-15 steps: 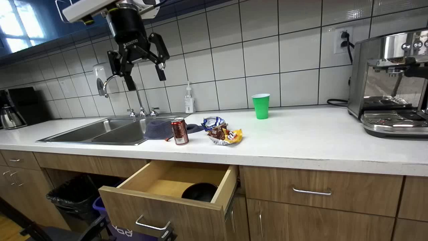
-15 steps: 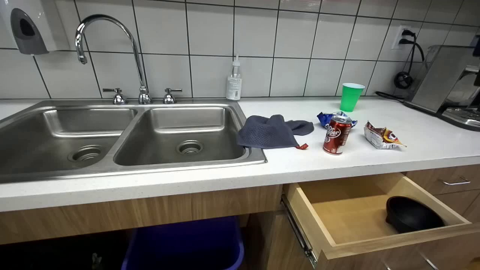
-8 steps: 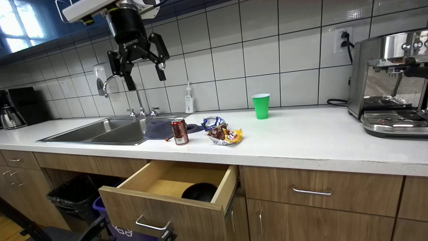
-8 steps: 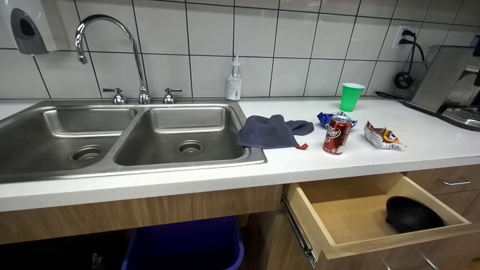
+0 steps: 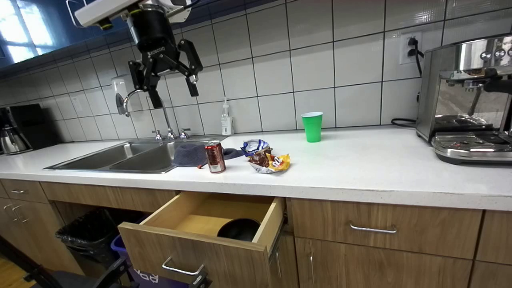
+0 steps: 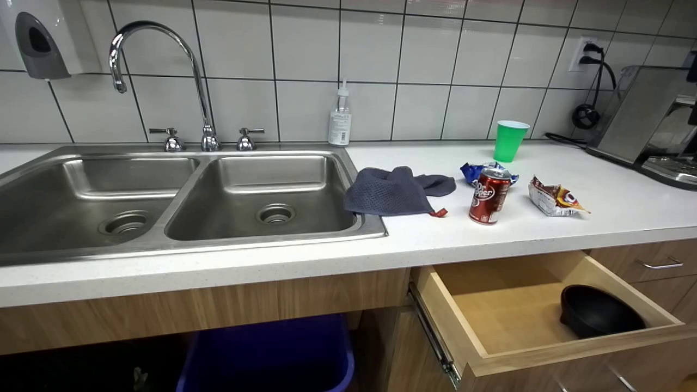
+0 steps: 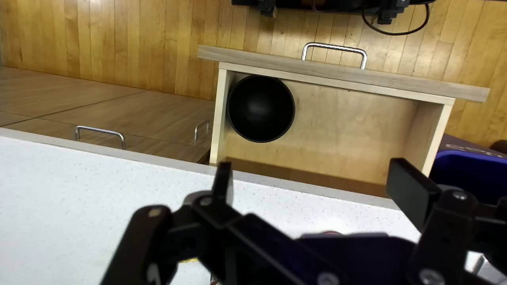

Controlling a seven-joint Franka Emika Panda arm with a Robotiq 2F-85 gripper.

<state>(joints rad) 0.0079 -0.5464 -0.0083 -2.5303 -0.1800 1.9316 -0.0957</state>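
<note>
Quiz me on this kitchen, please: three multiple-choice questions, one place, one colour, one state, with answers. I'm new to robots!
1. Where is the black bowl?
A) In the sink
B) In the pulled-out drawer
C) On the counter

2. Which colour dominates the Dr Pepper can?
A) Red
B) Green
C) Blue

3. How is the tool?
A) Shut, empty
B) Shut on the can
C) Open, empty

1: B, the wrist view shows it inside the drawer.
2: A, its side is red in both exterior views.
3: C, its fingers stand apart, gripping nothing.
</note>
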